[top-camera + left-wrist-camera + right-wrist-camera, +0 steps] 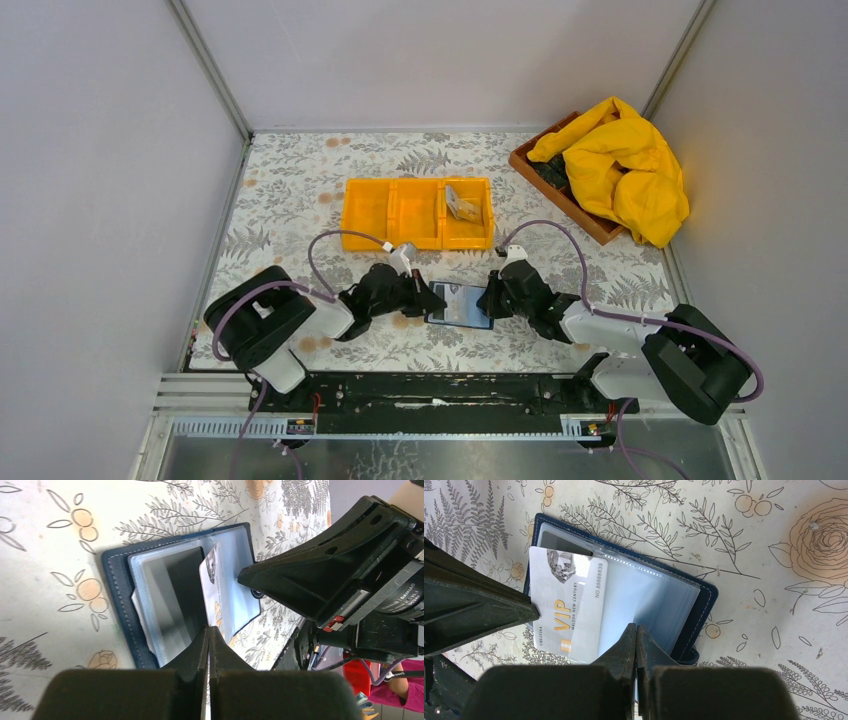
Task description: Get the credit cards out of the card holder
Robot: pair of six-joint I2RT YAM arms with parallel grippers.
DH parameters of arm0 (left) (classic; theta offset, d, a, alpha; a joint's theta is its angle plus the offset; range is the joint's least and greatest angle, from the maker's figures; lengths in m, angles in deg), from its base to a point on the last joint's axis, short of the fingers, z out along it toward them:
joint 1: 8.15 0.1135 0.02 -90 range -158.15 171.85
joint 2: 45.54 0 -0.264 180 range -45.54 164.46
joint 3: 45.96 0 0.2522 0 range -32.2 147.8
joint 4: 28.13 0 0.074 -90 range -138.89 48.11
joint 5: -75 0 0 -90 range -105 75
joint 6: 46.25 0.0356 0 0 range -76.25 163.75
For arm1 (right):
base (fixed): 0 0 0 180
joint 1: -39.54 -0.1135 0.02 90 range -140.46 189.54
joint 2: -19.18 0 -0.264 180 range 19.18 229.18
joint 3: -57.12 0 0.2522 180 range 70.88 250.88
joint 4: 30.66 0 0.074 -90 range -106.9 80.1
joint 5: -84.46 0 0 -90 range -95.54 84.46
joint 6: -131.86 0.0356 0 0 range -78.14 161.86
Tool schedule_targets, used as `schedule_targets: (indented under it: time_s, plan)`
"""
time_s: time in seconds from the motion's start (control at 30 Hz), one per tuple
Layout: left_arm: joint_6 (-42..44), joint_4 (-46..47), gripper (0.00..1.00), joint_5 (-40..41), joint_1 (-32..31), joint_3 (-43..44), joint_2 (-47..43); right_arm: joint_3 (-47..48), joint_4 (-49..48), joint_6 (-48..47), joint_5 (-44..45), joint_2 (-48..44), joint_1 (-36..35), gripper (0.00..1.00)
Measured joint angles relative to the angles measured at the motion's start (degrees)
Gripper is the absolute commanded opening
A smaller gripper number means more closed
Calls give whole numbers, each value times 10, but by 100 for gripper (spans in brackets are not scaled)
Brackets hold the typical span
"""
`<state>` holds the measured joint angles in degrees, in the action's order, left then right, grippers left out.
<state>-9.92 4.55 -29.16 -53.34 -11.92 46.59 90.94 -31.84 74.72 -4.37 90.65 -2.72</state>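
At left, the left gripper (430,298), reaching right and low over the flowered table (290,190). Jaws closed tight, tips at the left end of the holder (461,306). Seems to pinch the edge of a card (556,597), grey and marked VIP in tan-orange. Card tilted up and drawn partway out of a clear sleeve, overlapping it.

In the middle, the holder, lying open and flat on the table near the front edge, between the two grippers. Dark blue cover down, clear sleeves facing up. Corner of a second card (136,602), pale, poking out from under the sleeves on the holder's left half.

Behind the holder and well apart, an orange tray (366,215) with three compartments. Loose cards (462,203) lying in the rightmost one.

Right of the holder, the right gripper (492,298), reaching left. Jaws closed tight too, tips down on the holder's right page. Cannot tell whether pinching the clear sleeve or only pressing on it.

At far right, in the back corner, a wooden box (590,228) with a yellow cloth (625,165) heaped over it.
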Motion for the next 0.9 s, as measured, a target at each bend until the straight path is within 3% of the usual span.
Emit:
schedule_targets:
  time_s: [0.6, 0.9]
  plan:
    - [33, -79, 0, 17, 42, -35, -117, -3, -1, 0, -3, -5, 3, 0]
    - [40, -107, 0, 25, 48, -37, -179, -52, -1, -7, -9, -111, 3, 0]
